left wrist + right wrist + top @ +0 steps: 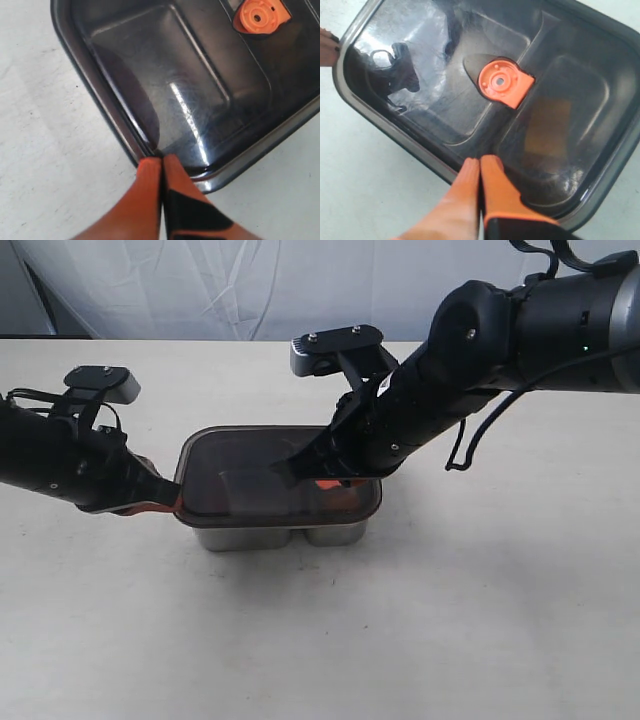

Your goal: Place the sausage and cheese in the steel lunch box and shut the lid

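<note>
The dark smoky lid [240, 480] lies on top of the steel lunch box [250, 536], whose shiny walls show below it. Its orange tab [502, 82] sits at the centre. My left gripper [162, 160] is shut, with its orange fingertips resting on the lid's [200, 90] left rim. My right gripper [480, 161] is also shut, tips just above the lid near its middle. In the exterior view the left gripper [172, 502] is at the box's left end and the right gripper [292, 472] is above its middle. A dim orange-brown patch [550, 125] shows through the lid. The sausage is hidden.
The box stands in the middle of a pale table [450, 620]. White cloth [250, 290] hangs behind the table's far edge. The right arm [480, 350] reaches in from the upper right, above the tabletop.
</note>
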Controlling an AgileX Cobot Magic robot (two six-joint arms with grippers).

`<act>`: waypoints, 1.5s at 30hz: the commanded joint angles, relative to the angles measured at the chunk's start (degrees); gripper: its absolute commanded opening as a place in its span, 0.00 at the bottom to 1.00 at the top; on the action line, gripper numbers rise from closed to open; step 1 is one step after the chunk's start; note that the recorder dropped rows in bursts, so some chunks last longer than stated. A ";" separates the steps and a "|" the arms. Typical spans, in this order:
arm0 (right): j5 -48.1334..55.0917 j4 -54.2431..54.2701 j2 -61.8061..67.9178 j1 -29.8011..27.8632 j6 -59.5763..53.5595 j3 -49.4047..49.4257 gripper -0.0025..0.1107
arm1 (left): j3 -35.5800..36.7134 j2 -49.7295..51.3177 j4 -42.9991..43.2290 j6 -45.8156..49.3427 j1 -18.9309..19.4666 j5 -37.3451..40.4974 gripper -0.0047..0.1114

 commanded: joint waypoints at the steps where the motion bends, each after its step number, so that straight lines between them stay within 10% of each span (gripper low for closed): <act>1: -0.61 -0.44 -0.46 -0.08 -0.09 0.19 0.02 | -0.11 0.04 1.89 0.25 -0.10 1.78 0.04; 45: 0.53 -0.91 10.22 -0.08 -0.09 0.19 0.02 | -0.24 8.22 -2.94 7.98 -0.10 2.64 0.04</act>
